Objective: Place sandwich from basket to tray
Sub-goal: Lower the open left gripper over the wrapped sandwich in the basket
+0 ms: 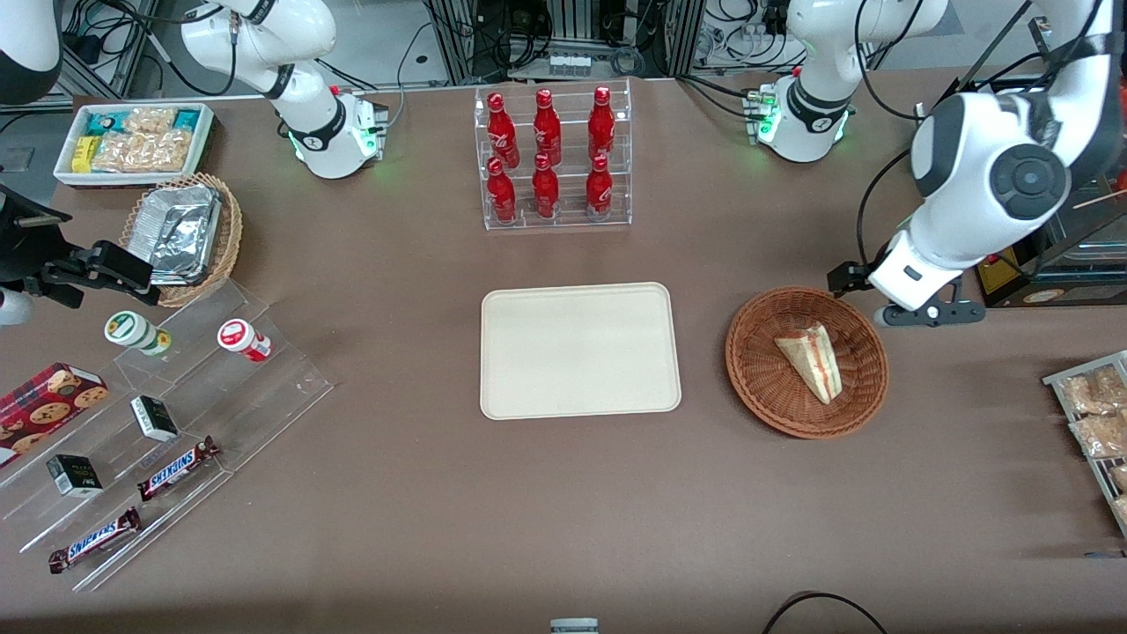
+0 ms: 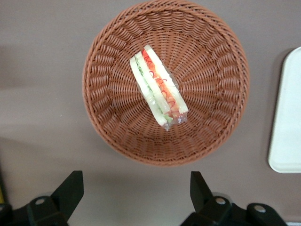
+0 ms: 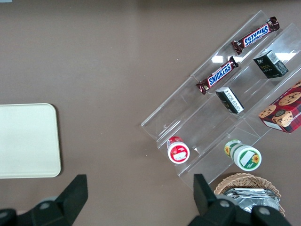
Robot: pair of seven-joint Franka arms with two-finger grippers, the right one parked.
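The sandwich (image 1: 812,361), a pale bread wedge with red and green filling, lies in the round reddish-brown basket (image 1: 757,387). In the left wrist view the sandwich (image 2: 159,87) shows its cut edge inside the basket (image 2: 108,117). The cream tray (image 1: 577,352) lies flat beside the basket, toward the parked arm's end, with nothing on it; its edge shows in the left wrist view (image 2: 287,117). My left gripper (image 1: 924,314) hangs above the table just outside the basket's rim, a little farther from the front camera. It is open and holds nothing (image 2: 134,181).
A clear rack of red bottles (image 1: 550,158) stands farther from the front camera than the tray. A stepped acrylic shelf with snacks (image 1: 167,423), a tan basket of foil containers (image 1: 185,233) and a white snack bin (image 1: 132,141) lie toward the parked arm's end. Snack packets (image 1: 1092,423) lie near the working arm's table edge.
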